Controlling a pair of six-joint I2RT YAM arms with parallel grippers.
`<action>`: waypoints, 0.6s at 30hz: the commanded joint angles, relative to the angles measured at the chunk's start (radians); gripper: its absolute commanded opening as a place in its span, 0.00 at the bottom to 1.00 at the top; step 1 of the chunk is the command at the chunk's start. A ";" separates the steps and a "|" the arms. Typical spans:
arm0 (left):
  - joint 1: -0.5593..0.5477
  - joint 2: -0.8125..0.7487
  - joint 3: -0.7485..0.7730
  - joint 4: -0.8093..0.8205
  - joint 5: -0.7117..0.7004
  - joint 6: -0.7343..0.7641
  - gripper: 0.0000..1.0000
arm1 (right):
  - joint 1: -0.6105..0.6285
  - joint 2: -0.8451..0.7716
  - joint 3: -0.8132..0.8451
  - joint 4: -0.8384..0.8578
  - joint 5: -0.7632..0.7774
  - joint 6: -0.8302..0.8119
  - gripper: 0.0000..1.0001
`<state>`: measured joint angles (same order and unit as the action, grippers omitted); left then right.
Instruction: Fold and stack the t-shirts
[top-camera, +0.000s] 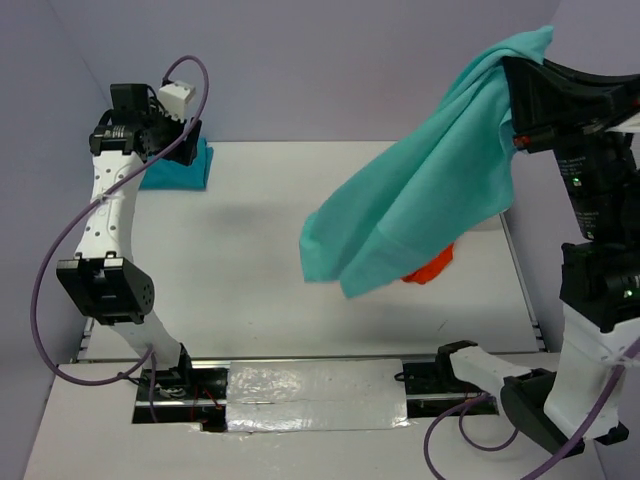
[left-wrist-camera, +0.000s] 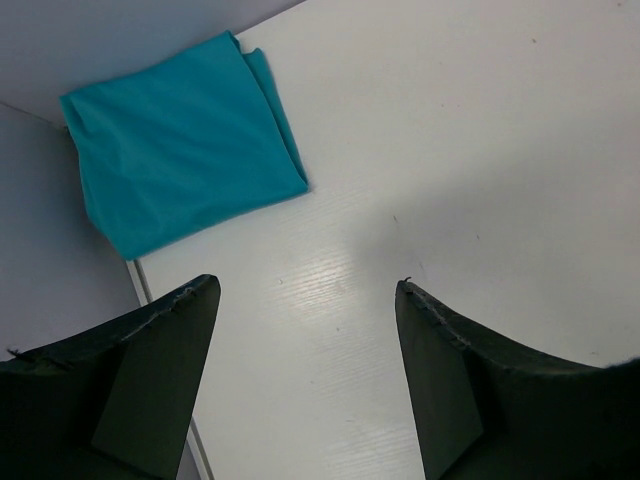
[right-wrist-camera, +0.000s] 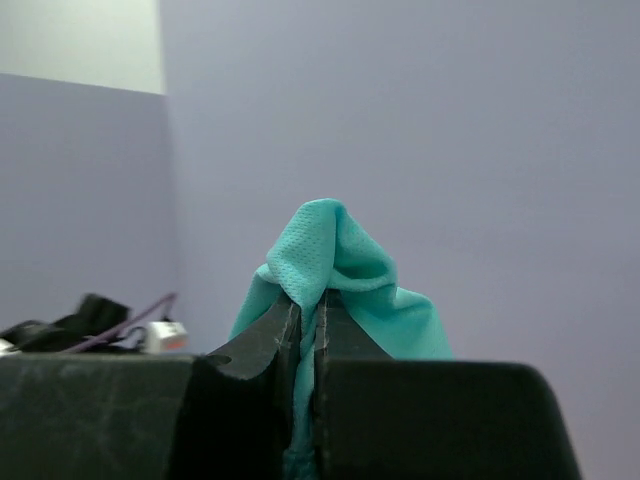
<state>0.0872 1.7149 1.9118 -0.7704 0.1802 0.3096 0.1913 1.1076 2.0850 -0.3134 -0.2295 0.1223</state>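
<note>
aloft, the raised right gripper (right-wrist-camera: 308, 302) pinches the mint-aqua shirt (top-camera: 420, 200), the left gripper (left-wrist-camera: 302, 288) hanging wide open.

A white table (top-camera: 250, 290) fills the middle of the overhead view. Its top is matt, with a faint lengthwise grain and a few tiny dark specks that show close up from the left wrist. A soft grey shadow (top-camera: 240, 215) lies across its far left part. Pale lilac walls close the scene in: a back wall (top-camera: 330, 70) behind the table and a side wall (top-camera: 35, 200) hard against its left edge. From the right wrist two wall planes meet in an upright corner (right-wrist-camera: 160, 200). Along the near edge a crinkled silvery sheet (top-camera: 315, 395) lies flat over a dark slot (top-camera: 205, 418) – black shows at both ends – and nearer still comes a plain white board (top-camera: 90, 450).
</note>
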 joint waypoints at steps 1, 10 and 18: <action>0.020 -0.032 -0.017 0.014 0.004 -0.023 0.83 | 0.020 0.098 -0.081 0.062 -0.111 0.098 0.00; 0.158 -0.008 0.007 -0.015 0.027 -0.063 0.83 | 0.528 0.441 -0.204 -0.019 -0.134 0.085 0.02; 0.172 -0.011 -0.030 0.005 0.036 -0.058 0.82 | 0.758 0.847 0.142 -0.423 -0.115 -0.113 0.00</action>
<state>0.2714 1.7142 1.8839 -0.7868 0.1829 0.2806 0.8577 2.0399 2.0945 -0.6147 -0.3195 0.1246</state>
